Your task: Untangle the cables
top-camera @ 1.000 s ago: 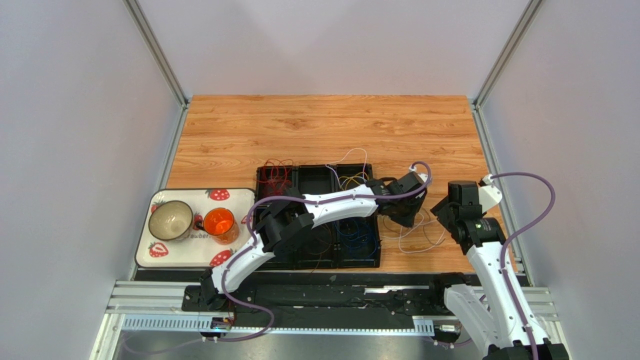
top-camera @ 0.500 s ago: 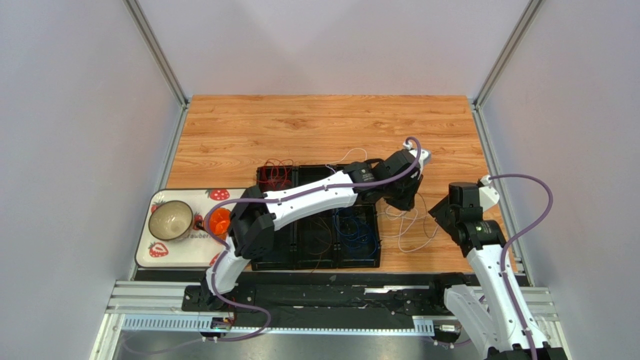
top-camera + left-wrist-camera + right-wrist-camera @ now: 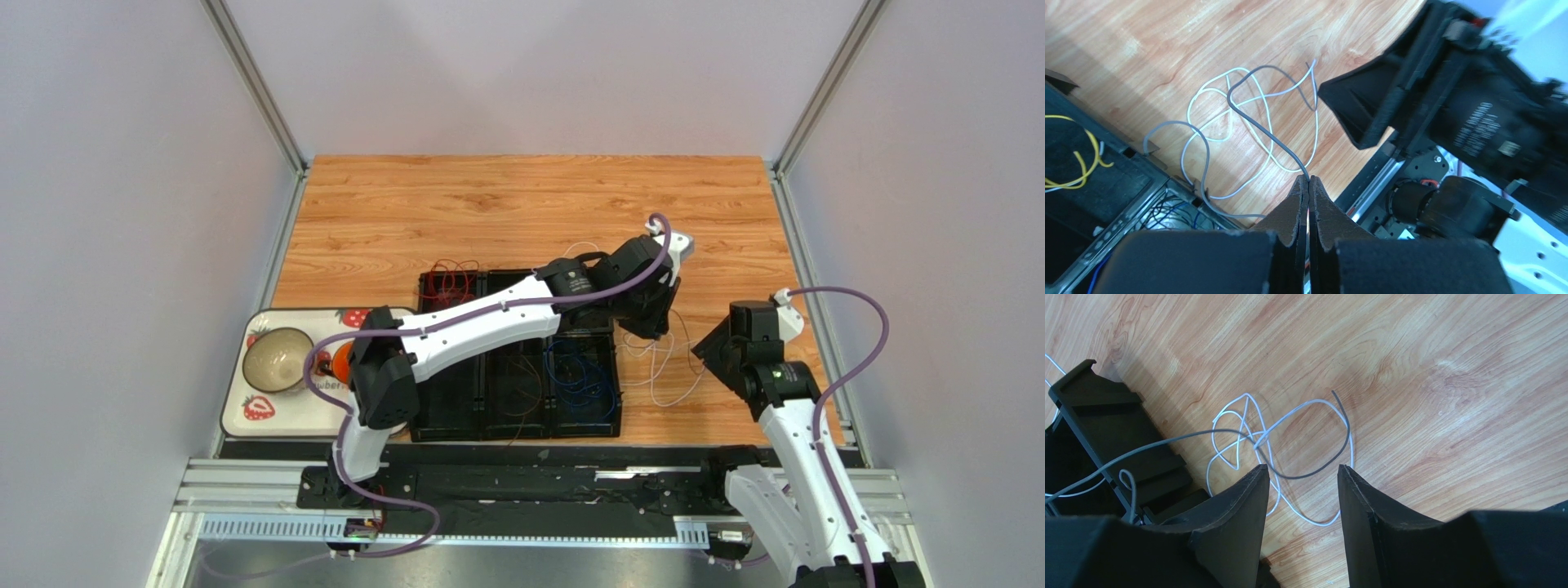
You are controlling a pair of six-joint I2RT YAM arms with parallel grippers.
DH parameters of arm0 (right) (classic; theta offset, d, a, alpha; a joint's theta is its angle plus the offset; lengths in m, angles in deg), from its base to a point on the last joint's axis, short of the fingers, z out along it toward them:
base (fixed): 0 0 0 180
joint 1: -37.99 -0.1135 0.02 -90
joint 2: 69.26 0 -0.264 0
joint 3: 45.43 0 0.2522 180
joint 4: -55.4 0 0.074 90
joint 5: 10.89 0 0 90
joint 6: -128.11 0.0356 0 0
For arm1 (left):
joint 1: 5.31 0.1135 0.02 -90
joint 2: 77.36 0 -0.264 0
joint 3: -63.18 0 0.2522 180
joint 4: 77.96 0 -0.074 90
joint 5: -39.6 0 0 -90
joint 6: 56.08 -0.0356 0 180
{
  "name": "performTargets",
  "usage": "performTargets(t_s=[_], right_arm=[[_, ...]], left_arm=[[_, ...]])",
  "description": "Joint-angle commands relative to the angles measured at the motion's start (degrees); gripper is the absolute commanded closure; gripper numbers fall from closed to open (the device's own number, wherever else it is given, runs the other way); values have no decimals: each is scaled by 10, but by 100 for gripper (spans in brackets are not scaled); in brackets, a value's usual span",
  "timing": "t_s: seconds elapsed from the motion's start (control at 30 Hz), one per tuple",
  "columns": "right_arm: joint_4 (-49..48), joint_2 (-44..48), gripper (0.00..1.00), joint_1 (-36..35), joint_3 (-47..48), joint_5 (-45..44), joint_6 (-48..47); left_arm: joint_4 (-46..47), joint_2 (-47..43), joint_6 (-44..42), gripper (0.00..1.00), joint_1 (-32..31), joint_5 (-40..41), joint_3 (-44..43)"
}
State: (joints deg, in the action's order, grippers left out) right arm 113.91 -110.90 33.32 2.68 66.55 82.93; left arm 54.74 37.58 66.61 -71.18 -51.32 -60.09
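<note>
A loose tangle of white cables [image 3: 672, 368] and one grey cable [image 3: 1257, 125] lies on the wooden table right of the black tray. My left gripper [image 3: 1309, 179] is shut partway along the grey cable, which runs slack from its tips down to the tangle; in the top view it [image 3: 654, 326] hangs above the tray's right edge. My right gripper [image 3: 1303, 473] is open and empty, just above the tangle's white loops [image 3: 1242, 430] and the grey cable [image 3: 1315, 471]; in the top view it [image 3: 711, 350] is right of the tangle.
A black compartment tray [image 3: 488, 423] holds red cables [image 3: 451, 282], yellow cables [image 3: 572, 294] and blue cables [image 3: 584, 382]. A strawberry-print tray [image 3: 393, 319] with a bowl [image 3: 277, 358] and an orange cup [image 3: 348, 363] stands at the left. Grey walls close in both sides.
My left gripper has risen and moved toward the far side, pulling the grey cable up out of the tangle. My right gripper has barely moved.
</note>
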Motion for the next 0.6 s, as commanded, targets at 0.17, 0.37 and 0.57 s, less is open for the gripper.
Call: performTargets(t_s=[0.17, 0.37, 0.57], right_arm=[[-68, 1, 54, 2, -15, 69, -27], [-76, 4, 54, 2, -4, 78, -22], [-99, 60, 55, 2, -3, 115, -18]], left_arm=[[-11, -92, -25, 100, 0, 51, 14], [-8, -100, -21, 100, 0, 49, 36], [-1, -104, -23, 100, 0, 51, 47]])
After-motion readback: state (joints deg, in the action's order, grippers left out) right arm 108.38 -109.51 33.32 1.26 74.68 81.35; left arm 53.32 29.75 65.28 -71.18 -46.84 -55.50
